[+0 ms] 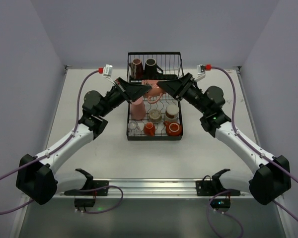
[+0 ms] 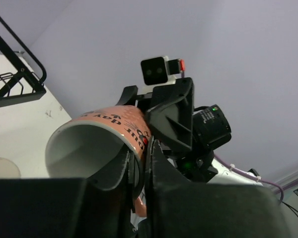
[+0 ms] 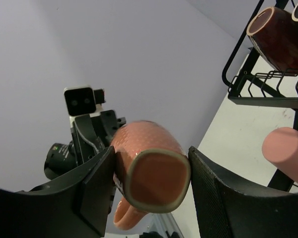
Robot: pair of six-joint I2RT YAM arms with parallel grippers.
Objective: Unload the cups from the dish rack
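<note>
While the top view shows both arms meeting over the dish rack (image 1: 154, 138) with a salmon-pink mug (image 1: 153, 84) lying sideways in the air between them, only the wrist cameras reveal how each end is held. At the left end, the left gripper (image 2: 139, 161) is clamped on the rim. One finger (image 2: 120, 171) sits inside the pale mouth and the other lies against the lettered outer wall, and the left wrist camera looks straight into the opening. At the right end, the right gripper (image 3: 150, 171) straddles the flat base, which faces the right wrist camera. Its two pads press the sides there, so it grips the mug too. The handle appears in the right wrist view, hanging below the body. The mug hangs just in front of the raised rear basket, mouth toward the left arm and base toward the right arm, clear of the cups beneath. The top view alone shows the lower tray. From left to right it holds a tall pink tumbler (image 1: 138, 109), a clear glass (image 1: 133, 126), a beige cup (image 1: 155, 115), an orange-red cup (image 1: 149, 129), another beige cup (image 1: 172, 110) and a second orange-red cup (image 1: 173, 129). In the rear basket a brown mug (image 1: 136, 67) stands left of a black mug (image 1: 151, 64). The right wrist view shows the brown one tilted.
</note>
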